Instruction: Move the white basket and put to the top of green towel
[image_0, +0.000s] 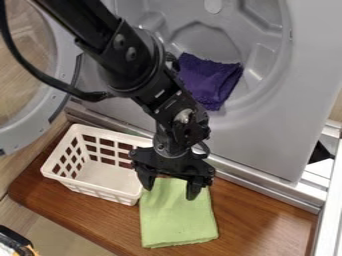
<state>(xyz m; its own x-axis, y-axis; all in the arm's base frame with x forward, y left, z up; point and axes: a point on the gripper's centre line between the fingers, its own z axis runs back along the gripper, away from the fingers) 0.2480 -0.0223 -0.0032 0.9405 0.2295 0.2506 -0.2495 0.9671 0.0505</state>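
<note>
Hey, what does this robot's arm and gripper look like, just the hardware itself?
The arm is black, with blocky and rounded segments, round grey bolt heads at its joints and small pale markings. A black cable loops beside it. The gripper is black too, with a wide crosspiece and two stubby fingers.

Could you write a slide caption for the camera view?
A robot's open gripper hangs above a green towel, beside a white basket on brown wood.
</note>
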